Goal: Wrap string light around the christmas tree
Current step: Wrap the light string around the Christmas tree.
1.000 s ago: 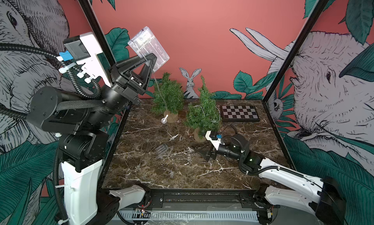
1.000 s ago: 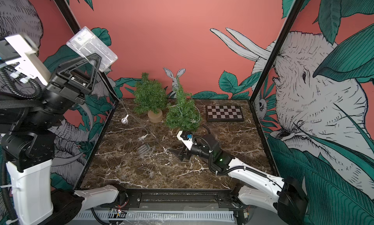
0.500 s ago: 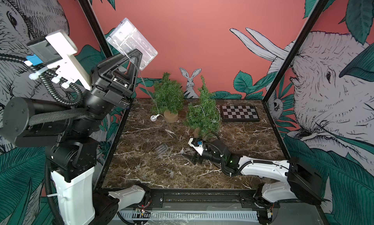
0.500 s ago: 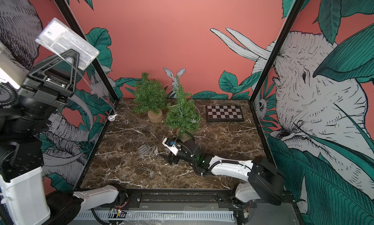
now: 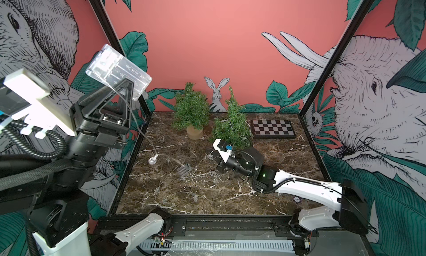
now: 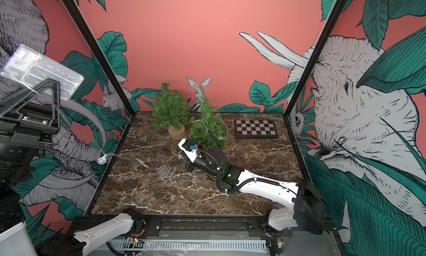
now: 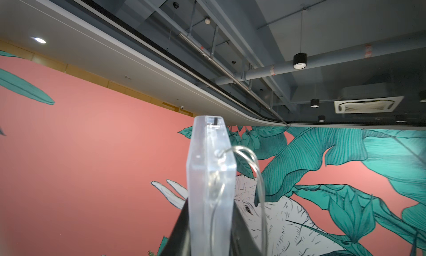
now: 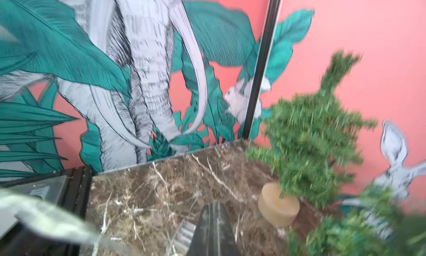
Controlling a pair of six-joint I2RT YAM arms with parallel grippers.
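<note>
My left gripper (image 5: pixel 121 85) is raised high at the left and shut on the string light's clear battery box (image 5: pixel 118 74), which also shows edge-on in the left wrist view (image 7: pixel 211 185). The thin wire (image 5: pixel 138 128) hangs from the box to a bulb (image 5: pixel 152 160) and trails over the marble toward the christmas tree (image 5: pixel 230 125), which has wire looped in its branches. My right gripper (image 8: pixel 213 212) lies low by that tree's base, jaws pressed together. No wire shows between them. In both top views the wrist camera (image 6: pixel 187 148) hides its fingers.
A second small tree (image 5: pixel 191 109) on a round wooden base stands left of the wrapped one. On the marble lie a ribbed clear plastic piece (image 5: pixel 184 170) in the middle and a chessboard (image 5: pixel 273 128) at the back right. Black frame posts and printed walls close in the sides.
My right gripper has shut and moved in toward the tree's base. My left arm has swung further left with the battery box, and the hanging bulb has dropped lower toward the left edge.
</note>
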